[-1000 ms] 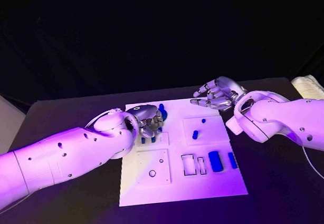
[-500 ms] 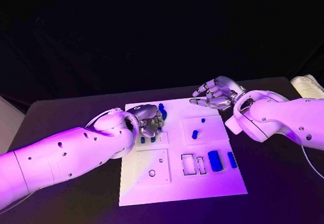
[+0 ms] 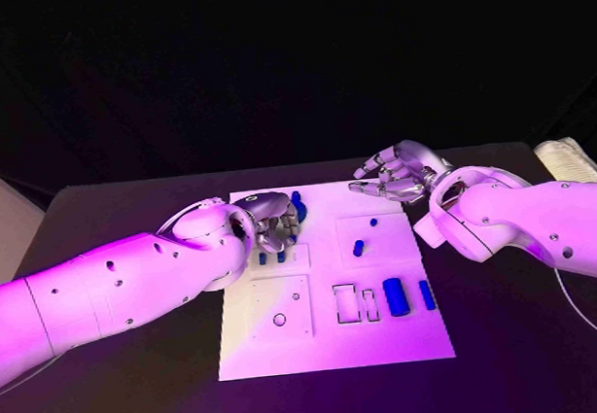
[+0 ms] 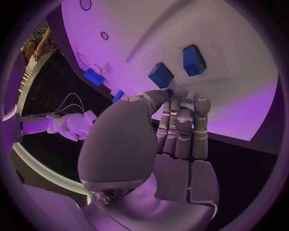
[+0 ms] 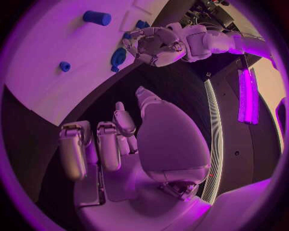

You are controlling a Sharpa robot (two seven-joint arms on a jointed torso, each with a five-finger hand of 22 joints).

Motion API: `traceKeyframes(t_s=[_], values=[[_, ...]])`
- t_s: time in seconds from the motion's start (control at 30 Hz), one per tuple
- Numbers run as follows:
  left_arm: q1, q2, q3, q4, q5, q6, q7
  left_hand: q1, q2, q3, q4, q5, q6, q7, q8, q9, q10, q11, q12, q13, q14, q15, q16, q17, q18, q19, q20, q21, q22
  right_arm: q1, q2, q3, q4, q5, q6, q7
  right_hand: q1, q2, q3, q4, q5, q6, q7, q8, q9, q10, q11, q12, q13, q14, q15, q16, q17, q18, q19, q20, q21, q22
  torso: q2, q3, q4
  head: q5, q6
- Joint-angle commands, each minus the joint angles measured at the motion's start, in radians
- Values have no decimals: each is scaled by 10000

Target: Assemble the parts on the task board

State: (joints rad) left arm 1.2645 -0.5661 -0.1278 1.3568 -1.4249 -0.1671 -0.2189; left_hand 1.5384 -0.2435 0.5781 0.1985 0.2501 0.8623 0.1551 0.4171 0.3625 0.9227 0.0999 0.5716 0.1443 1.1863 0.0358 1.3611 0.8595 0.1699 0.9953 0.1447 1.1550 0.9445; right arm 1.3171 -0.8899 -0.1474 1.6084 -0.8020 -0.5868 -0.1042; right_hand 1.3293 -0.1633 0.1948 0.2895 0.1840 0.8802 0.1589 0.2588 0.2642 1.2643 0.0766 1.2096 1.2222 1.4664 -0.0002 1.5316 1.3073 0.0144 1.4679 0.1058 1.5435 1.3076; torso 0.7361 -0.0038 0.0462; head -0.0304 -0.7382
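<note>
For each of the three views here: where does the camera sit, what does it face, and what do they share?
Head view: on the robot's head, looking down at the task board, left hand and right hand.
Left wrist view: behind the left hand, facing blue parts.
Right wrist view: behind the right hand, facing the board.
Shared: the right wrist view also shows the left hand.

Parts on task board (mid-table)

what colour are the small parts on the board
Blue; the parts show best in the left wrist view, on the white board.
</note>
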Motion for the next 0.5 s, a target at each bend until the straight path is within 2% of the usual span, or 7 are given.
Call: traceKeyframes(t_s=[0.03,0.33,0.5], values=[[-34,53,-31,-46,-13,348,-104,-16,77,0,-65,-63,99,8,-69,-20,81,4,-92,-30,36,-4,61,-16,-132,57,-31,61,20,-5,-3,1,23,-102,53,101,10,-17,10,-37,9,-78,-13,60,-2,1,-27,-28,7,811,-2,-40,1782,-62,877,-20,-33,2430,10,0,-2,-3,-7],[-35,125,-31,-130,78,208,-54,-363,-30,-107,13,-87,55,4,-261,-113,49,62,-461,-167,13,47,93,-134,-133,-30,2,69,30,-5,15,1,15,-102,54,108,7,-15,10,-35,9,-72,-16,69,0,13,-30,-26,4,811,-4,-41,1782,-63,877,-22,-31,2431,-5,13,-1,4,-8],[-35,142,-31,-187,88,200,-61,-507,-112,-185,65,-90,59,18,-337,-146,0,125,-674,-245,-55,100,82,-275,-124,-101,43,14,-26,-5,23,1,26,-102,57,111,7,-15,10,-35,9,-72,-16,69,0,13,-30,-26,4,811,-4,-41,1782,-63,877,-22,-31,2431,-4,8,-2,7,5]])
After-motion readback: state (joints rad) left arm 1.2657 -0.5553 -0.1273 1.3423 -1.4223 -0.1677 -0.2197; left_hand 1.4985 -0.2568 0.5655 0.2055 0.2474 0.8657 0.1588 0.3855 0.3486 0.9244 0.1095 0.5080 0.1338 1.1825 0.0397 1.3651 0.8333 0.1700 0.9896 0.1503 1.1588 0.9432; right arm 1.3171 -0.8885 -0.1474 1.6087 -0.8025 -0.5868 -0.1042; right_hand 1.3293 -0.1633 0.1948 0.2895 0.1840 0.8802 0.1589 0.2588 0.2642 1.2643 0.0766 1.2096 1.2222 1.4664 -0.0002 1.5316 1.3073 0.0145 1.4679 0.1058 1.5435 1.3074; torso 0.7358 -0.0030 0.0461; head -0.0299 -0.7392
